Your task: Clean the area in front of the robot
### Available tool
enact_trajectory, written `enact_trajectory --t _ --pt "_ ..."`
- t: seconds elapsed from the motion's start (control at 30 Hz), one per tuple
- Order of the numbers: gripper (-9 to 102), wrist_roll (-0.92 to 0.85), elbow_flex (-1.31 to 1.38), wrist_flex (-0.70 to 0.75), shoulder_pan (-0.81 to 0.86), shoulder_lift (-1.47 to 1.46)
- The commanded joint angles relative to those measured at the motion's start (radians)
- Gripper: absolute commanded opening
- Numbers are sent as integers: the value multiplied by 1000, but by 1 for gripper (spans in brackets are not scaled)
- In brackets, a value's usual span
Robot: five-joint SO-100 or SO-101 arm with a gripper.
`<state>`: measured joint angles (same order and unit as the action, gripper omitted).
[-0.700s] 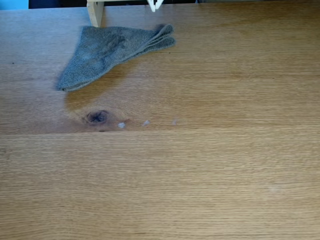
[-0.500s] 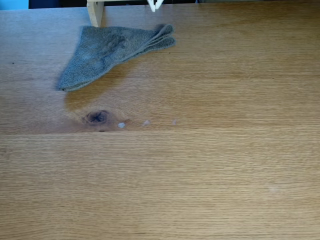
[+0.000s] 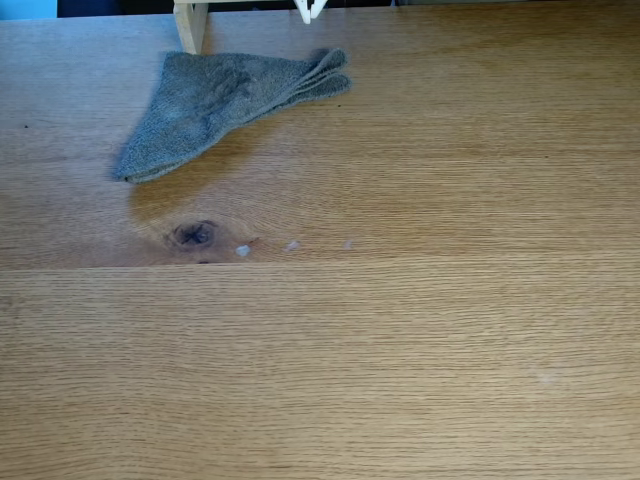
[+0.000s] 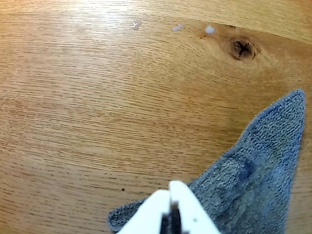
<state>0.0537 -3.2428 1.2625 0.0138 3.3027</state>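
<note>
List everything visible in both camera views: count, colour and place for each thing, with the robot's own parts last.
Tabletop: one, light-brown oak grain with plank seams, fills both views.
Knot: one, dark oval, left of centre in the fixed view, upper right in the wrist view.
Specks: three, whitish, in a row just right of the knot in the fixed view.
Cloth: one, grey, folded, lying flat at upper left of the fixed view, apart from the specks.
Wooden post: one, pale, at the top edge by the cloth's far corner.
Gripper: one, white, fingers together, empty, over the cloth's edge in the wrist view; only its tips show at the top of the fixed view.
</note>
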Motion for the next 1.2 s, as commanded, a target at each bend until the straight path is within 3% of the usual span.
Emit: enact_trajectory --t 0.0,0.23,0.53,0.83,1.17 --pt "0 2 -118 5 2 3" --pt "0 -61 -117 -9 -38 3" --pt "0 -121 117 -282 -89 -425" --pt "2 12 670 -166 -57 -942" --pt "13 141 962 -179 58 -1106"
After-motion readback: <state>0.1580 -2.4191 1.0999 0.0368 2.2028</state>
